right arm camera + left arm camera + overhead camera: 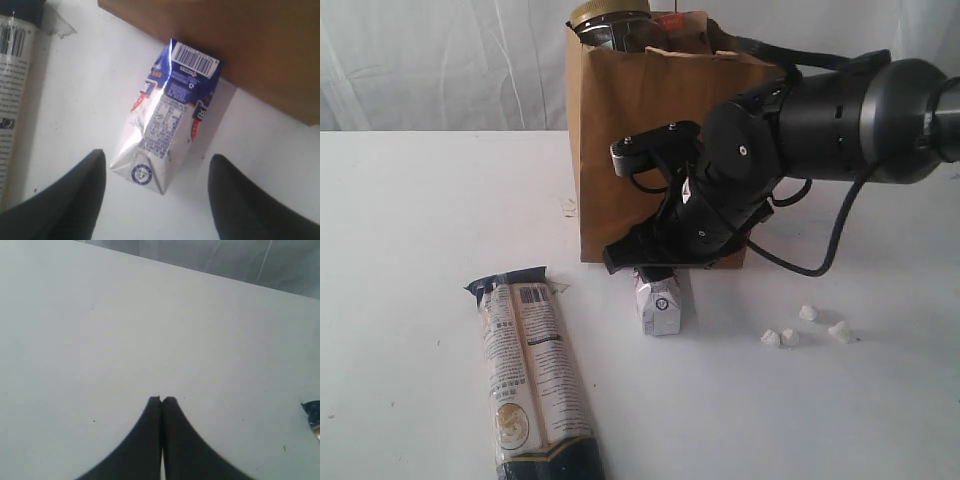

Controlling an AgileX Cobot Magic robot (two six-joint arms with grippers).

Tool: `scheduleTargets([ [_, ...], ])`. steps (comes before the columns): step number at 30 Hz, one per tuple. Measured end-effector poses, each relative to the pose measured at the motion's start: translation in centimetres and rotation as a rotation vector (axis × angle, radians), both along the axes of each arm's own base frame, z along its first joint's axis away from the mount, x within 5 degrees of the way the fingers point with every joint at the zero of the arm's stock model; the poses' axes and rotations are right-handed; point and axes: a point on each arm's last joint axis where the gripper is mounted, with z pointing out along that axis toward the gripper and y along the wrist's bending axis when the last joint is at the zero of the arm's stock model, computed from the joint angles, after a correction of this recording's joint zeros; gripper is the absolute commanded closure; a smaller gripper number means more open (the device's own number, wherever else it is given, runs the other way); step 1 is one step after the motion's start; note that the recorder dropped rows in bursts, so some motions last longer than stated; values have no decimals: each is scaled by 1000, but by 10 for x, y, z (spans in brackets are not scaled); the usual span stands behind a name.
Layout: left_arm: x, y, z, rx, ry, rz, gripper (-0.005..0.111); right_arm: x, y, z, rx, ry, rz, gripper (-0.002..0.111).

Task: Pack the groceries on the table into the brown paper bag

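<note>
The brown paper bag (640, 150) stands upright at the back of the table (410, 230), with a yellow-lidded jar (608, 14) showing at its mouth. A small blue-white carton (658, 303) lies on its side against the foot of the bag. My right gripper (655, 268) hangs open just over it. In the right wrist view the carton (167, 117) lies ahead of the open right gripper (157, 165), beside the bag (250, 45), and nothing touches the fingers (80, 195). A long cream-black packet (532, 380) lies flat at front left. My left gripper (161, 400) is shut and empty over bare table.
A few small white crumpled bits (805, 328) lie to the right of the carton. The right arm's black cable (835, 240) loops down near the bag's right side. An end of the packet (312, 412) shows at the edge of the left wrist view.
</note>
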Motion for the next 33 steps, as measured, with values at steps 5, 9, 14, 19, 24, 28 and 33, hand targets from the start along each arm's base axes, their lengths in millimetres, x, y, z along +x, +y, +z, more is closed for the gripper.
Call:
scheduleTargets([
  [5,-1,2,-2,-6,25,27,107,12,5,-12,-2,22,-17,51],
  [9,-2,0,-5,-118,39,42,107,17,7,-15,12,16,-24,51],
  [14,-2,-2,-7,-211,49,52,107,21,10,-14,45,-13,-27,51],
  [19,-2,-2,-7,-214,49,53,107,23,12,-26,29,5,-26,51],
  [24,-2,-2,-7,-214,50,54,107,25,13,-39,12,28,-26,51],
  [28,-2,-2,-7,-214,50,54,107,26,14,-40,19,18,-26,51],
  [33,-2,-2,-7,-214,50,54,107,31,18,-37,65,-41,-23,51],
])
